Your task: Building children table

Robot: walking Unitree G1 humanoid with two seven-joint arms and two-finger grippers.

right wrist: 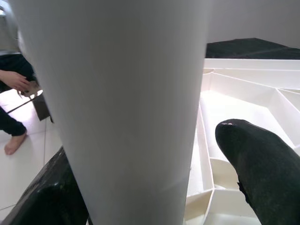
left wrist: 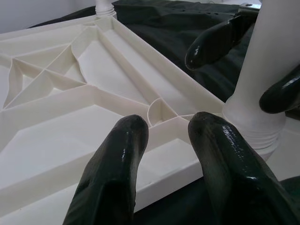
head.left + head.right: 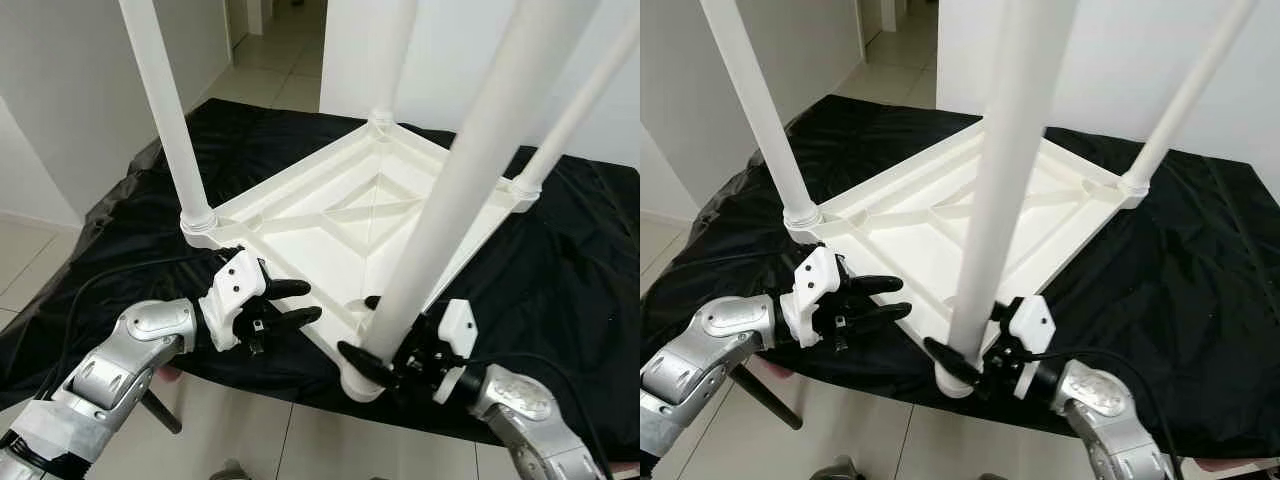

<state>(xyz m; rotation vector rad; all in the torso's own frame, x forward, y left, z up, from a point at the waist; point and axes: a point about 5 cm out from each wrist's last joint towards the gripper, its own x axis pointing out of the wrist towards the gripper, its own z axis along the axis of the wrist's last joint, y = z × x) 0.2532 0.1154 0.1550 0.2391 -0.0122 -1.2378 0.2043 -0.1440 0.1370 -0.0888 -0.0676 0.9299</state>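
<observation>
A white plastic children's table (image 3: 330, 225) lies upside down on a black cloth, with its legs pointing up. My right gripper (image 3: 365, 335) is open around the nearest leg (image 3: 440, 220) just above its socket at the near corner, one black finger on each side. The right wrist view looks straight at that leg (image 1: 122, 108), with a fingertip (image 1: 262, 164) beside it. My left gripper (image 3: 303, 302) is open at the tabletop's near left edge, holding nothing. Its fingers (image 2: 117, 159) hover over the ribbed underside (image 2: 70, 103).
The black cloth (image 3: 560, 280) covers a low surface whose front edge lies just under my grippers, with tiled floor below. Three more white legs (image 3: 165, 110) rise at the other corners. A person's hand (image 1: 14, 79) and bare foot are nearby. White walls stand behind.
</observation>
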